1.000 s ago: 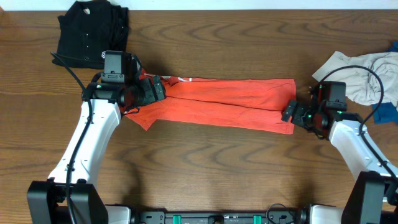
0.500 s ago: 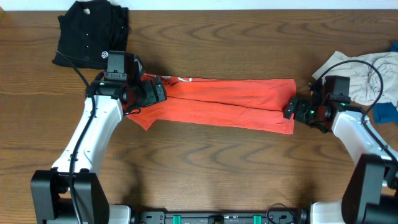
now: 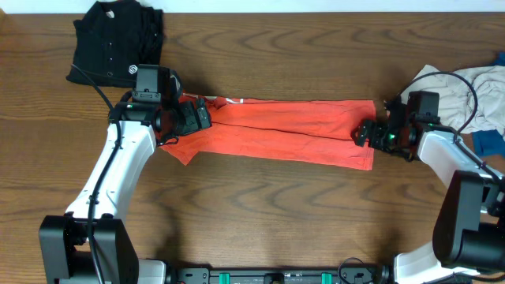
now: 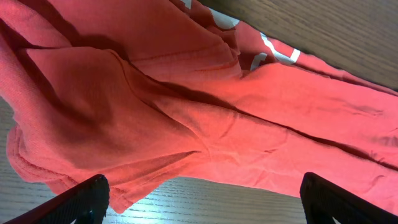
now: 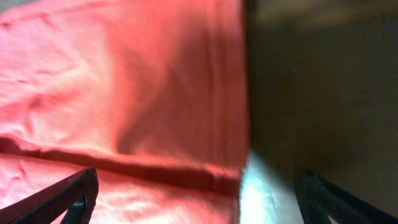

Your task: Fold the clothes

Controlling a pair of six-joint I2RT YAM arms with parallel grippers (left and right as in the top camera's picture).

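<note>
Red-orange T-shirt (image 3: 284, 130) lies folded lengthwise at centre frame. Left gripper (image 3: 205, 117) over its left end, right gripper (image 3: 362, 136) at its right edge; both spread wide, grasping nothing.

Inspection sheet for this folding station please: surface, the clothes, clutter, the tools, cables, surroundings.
Surface: wooden table, bare wood along the near side.
Job's things: red-orange T-shirt lies as a long flat strip across the middle, white print at its left end. Black shirt folded at the far left corner. Pale grey garment and blue piece bunched at the right edge.
Clutter: nothing seen.
Grippers: left tool open over the T-shirt's left end; right tool open at its right end.
Cables: left arm's cable loops beside the black shirt; right arm's cable arcs over the grey garment.
Surroundings: pale strip beyond the far edge.
</note>
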